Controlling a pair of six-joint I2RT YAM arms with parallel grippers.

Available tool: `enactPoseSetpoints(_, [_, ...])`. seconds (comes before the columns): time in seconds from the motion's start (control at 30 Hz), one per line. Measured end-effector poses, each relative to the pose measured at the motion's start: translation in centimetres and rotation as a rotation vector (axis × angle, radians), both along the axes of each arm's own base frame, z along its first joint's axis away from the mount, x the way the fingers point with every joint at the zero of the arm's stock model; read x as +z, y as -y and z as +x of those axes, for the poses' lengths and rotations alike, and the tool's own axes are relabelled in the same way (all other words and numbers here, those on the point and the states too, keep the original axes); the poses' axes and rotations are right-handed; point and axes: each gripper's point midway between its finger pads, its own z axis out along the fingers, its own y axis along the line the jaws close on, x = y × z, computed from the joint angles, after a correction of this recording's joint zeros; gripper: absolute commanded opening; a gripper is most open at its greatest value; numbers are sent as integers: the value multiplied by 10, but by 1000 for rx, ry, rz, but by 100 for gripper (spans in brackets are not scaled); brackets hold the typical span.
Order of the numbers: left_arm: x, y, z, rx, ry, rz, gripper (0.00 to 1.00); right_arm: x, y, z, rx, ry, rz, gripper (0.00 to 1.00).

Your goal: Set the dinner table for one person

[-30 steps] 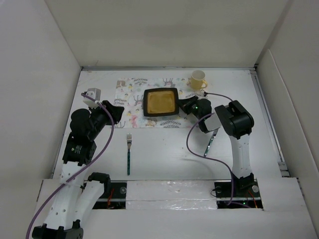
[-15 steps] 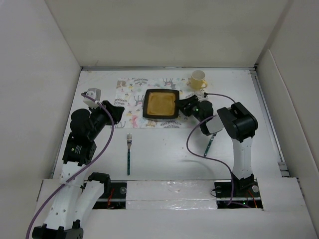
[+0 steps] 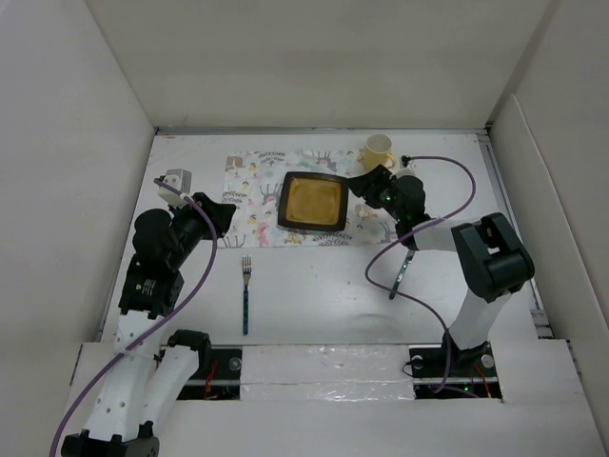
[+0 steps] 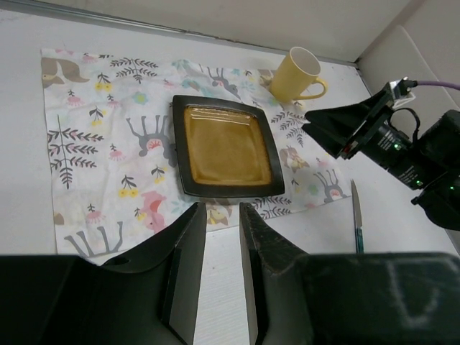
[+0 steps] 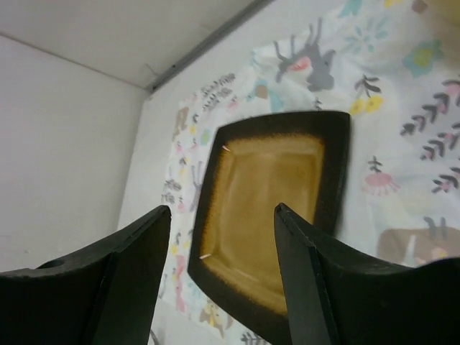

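Observation:
A square dark plate (image 3: pixel 312 201) with an amber centre lies on the animal-print placemat (image 3: pixel 255 190) at the back of the dinner table (image 3: pixel 314 295). A yellow mug (image 3: pixel 379 152) stands at the mat's back right corner. My right gripper (image 3: pixel 366 185) hovers open just right of the plate and holds nothing; its wrist view looks down between the fingers (image 5: pixel 144 251) onto the plate (image 5: pixel 273 208). My left gripper (image 3: pixel 226 209) hangs over the mat's left front edge, jaws narrowly apart and empty (image 4: pixel 219 210). A fork (image 3: pixel 245 290) and a knife (image 3: pixel 403 271) lie on the bare table.
White panels wall the table on the left, back and right. The fork's teal handle points at the near edge, left of centre. The knife (image 4: pixel 357 215) lies angled, partly under the right arm's purple cable (image 3: pixel 381 271). The mug (image 4: pixel 296 75) sits close behind the right gripper.
My right gripper has opened and let go of the plate, then drawn back to the right towards the mug. The plate now rests a little further right. The left jaws have narrowed slightly.

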Motion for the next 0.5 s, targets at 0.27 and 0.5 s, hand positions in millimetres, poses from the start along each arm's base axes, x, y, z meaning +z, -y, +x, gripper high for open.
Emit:
enactPoseSetpoints(0.27, [1, 0, -1, -1, 5, -2, 22, -54, 25, -17, 17, -147, -169, 0])
enactPoseSetpoints(0.5, [15, 3, -11, -22, 56, -13, 24, -17, 74, -72, -63, -168, -387, 14])
